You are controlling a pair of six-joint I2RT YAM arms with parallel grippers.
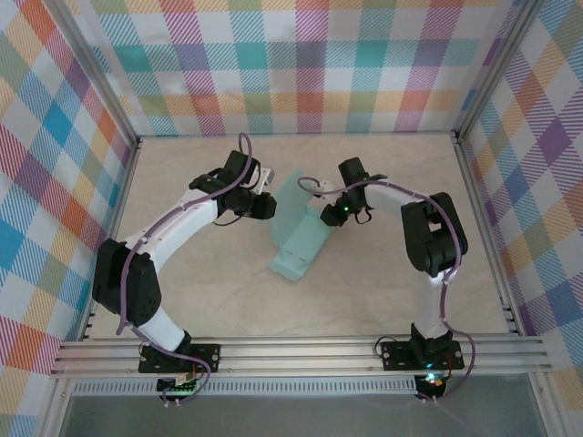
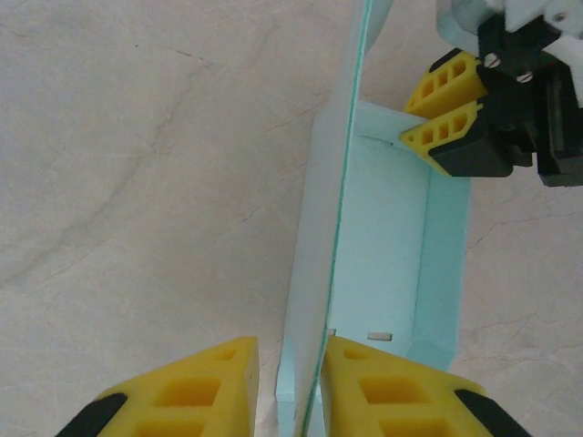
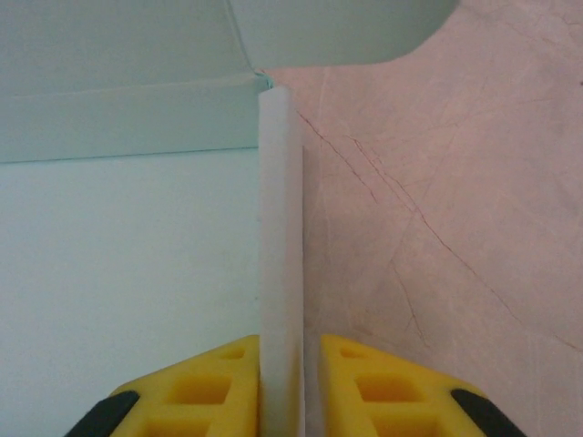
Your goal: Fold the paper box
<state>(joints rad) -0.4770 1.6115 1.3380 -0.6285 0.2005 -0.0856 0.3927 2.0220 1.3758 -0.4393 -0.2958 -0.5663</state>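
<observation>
The paper box (image 1: 299, 238) is pale mint card, half folded, lying on the table's middle with one panel raised. My left gripper (image 1: 270, 206) is at its left side. In the left wrist view the raised panel (image 2: 339, 182) stands edge-on between my left gripper (image 2: 291, 364) fingers, against the right finger, with a slit of table showing beside the left one. My right gripper (image 1: 324, 215) is at the box's far right corner (image 2: 428, 114). In the right wrist view a pale upright wall (image 3: 281, 228) sits between my right gripper (image 3: 290, 355) fingers, touching the left finger, with a thin gap on the right.
The marble-look table (image 1: 209, 291) has bare room in front of and beside the box. Plaid walls (image 1: 301, 64) close the back and both sides. An aluminium rail (image 1: 291, 353) carries the arm bases at the near edge.
</observation>
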